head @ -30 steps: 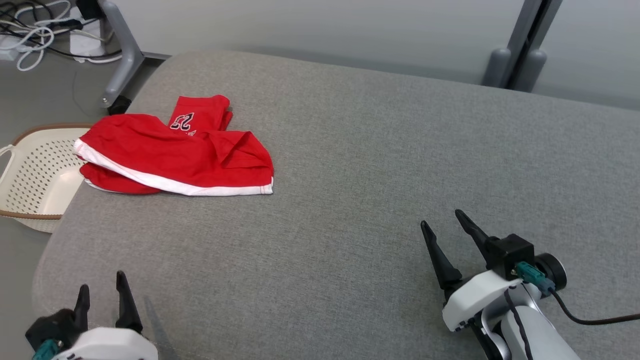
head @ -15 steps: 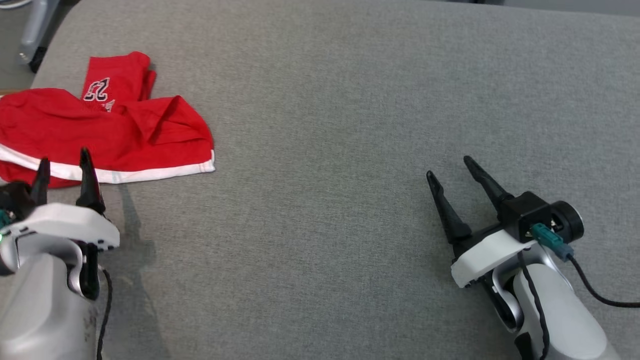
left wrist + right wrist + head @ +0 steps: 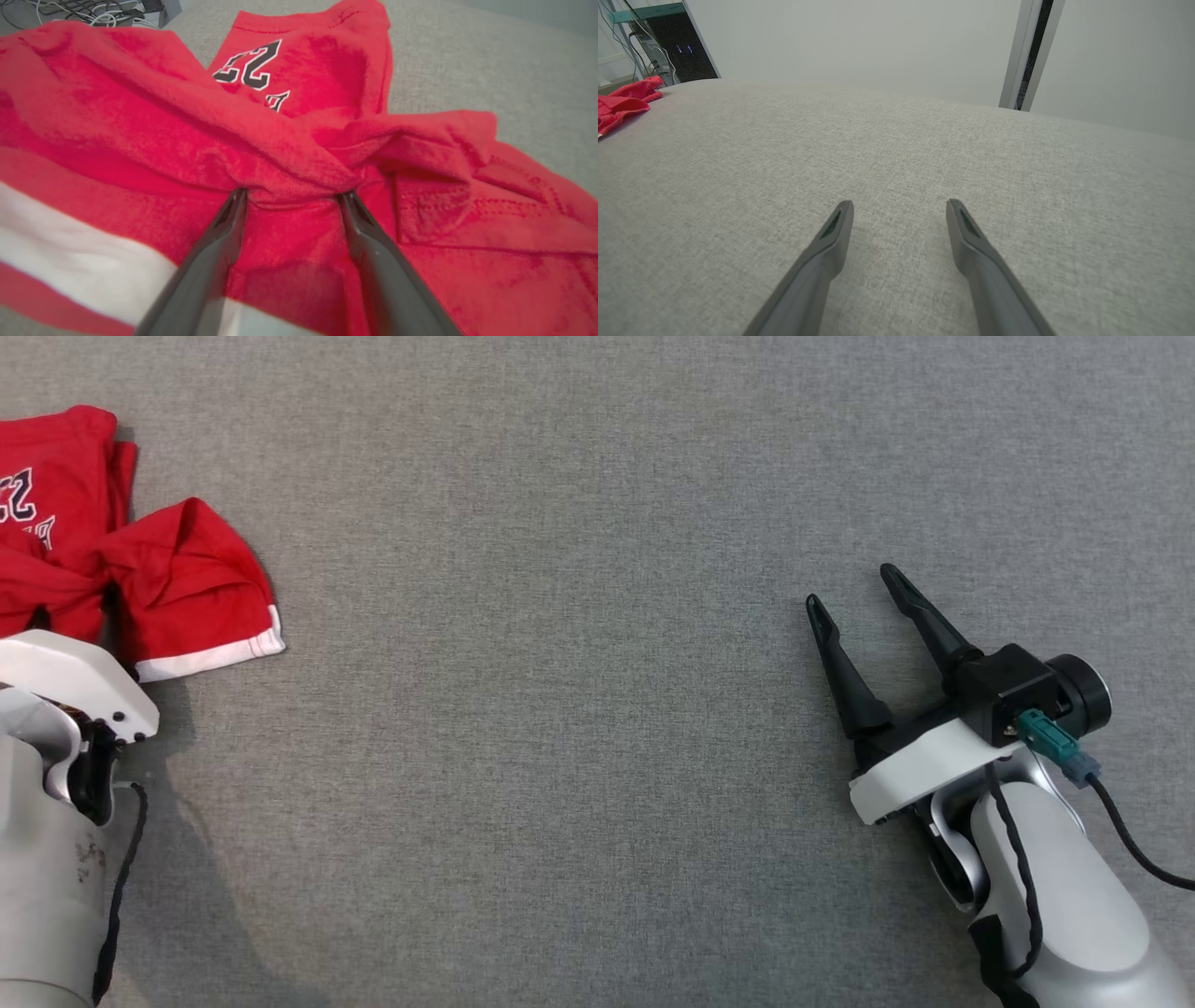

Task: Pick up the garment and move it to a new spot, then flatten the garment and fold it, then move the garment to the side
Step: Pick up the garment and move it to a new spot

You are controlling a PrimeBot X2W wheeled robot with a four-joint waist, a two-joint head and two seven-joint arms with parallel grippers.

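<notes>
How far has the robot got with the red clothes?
Nothing looks finished: the red garment lies crumpled. In hand: the left end effector, open, straddles a fold. The right end effector is open over the bare grey surface. Left: lifting, moving, flattening, folding, setting aside.

A red cloth garment [image 3: 140,121] with a white hem band and a dark printed number lies rumpled. One raised fold bunches between the spread fingers of my left pincer [image 3: 292,198], hiding their tips. It lies well apart from my right pincer [image 3: 850,586].
</notes>
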